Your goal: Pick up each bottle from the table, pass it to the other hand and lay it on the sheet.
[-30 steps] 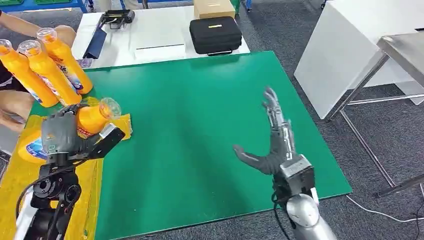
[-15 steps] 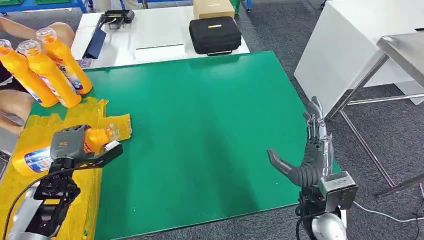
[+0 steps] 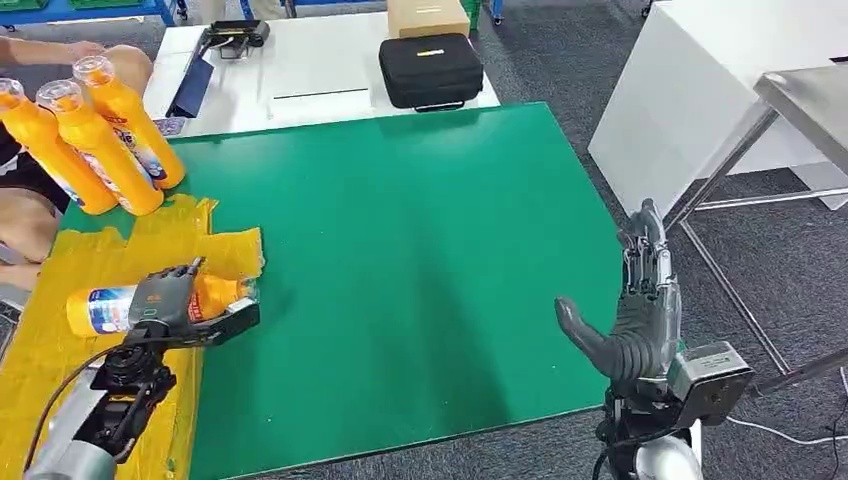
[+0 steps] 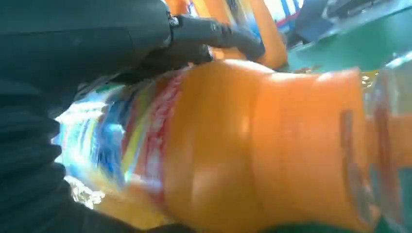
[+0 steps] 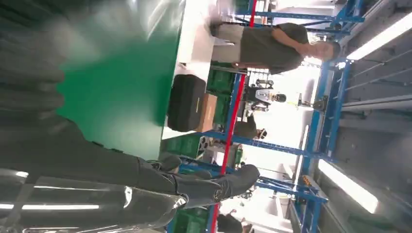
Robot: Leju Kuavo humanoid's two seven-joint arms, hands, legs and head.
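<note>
Left robot hand [image 3: 168, 303] low over the yellow sheet [image 3: 60, 340] at the near left corner of the green surface [image 3: 400, 260], fingers wrapped over the top of an orange bottle [image 3: 105, 308]. Bottle lying on its side on the sheet, clear cap end pointing toward the green, labelled base end pointing off to the left. Left arm reaching in from the bottom left corner, wrist bent so the palm faces down onto the bottle. Close up from the left wrist: dark fingers [image 4: 214, 36] curled across the bottle's orange shoulder [image 4: 252, 145], colourful label under the palm, pretty blurry though. Looks clamped on the bottle, not just resting near it.

Right robot hand [image 3: 635, 320] way over on the other side, just past the near right edge of the surface, holding nothing. Palm upright, fingers straight and pointing up and away, thumb stuck out to the left, all spread apart. Right wrist camera shows the same: long dark fingers [image 5: 214, 187] extended, nothing in them.

Three more orange bottles [image 3: 90, 135] standing tilted in a tight cluster at the far left corner, right beside the sheet's far edge. A person's arm [image 3: 30, 215] showing at the left edge behind them. Behind the green surface, a white table with a black case [image 3: 430, 70] and a cardboard box [image 3: 428, 16].
</note>
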